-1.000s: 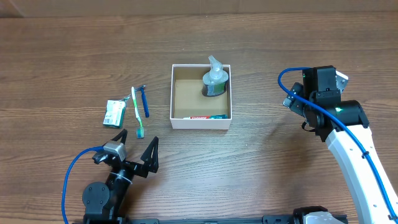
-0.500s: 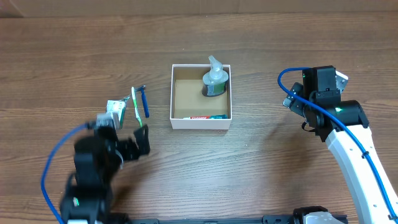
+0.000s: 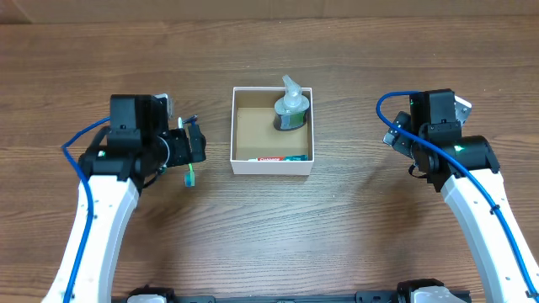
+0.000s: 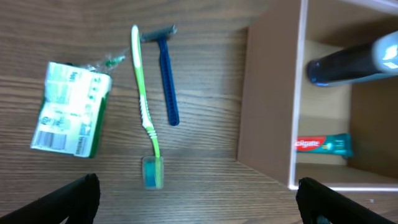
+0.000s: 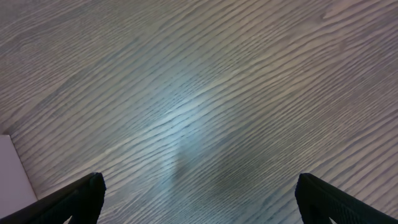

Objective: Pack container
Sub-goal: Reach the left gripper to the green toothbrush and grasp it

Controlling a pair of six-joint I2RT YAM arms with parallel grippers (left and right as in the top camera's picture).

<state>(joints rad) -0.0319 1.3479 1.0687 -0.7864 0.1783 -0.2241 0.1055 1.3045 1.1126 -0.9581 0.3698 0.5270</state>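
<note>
Green toothbrush, blue razor, packet beside container wall.

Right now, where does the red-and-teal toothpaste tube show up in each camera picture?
Overhead: toothpaste lies inside the container, along its lower wall.
Left wrist: lower right, inside the container.
Right wrist: not in it.
Shared landmark: the container's white rim.

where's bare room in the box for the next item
The container has bare brown floor in its left half, bordered by its left wall, the pump bottle in the far right corner and the toothpaste along the near wall. Crowded outside to its left: razor, toothbrush, green packet.
</note>
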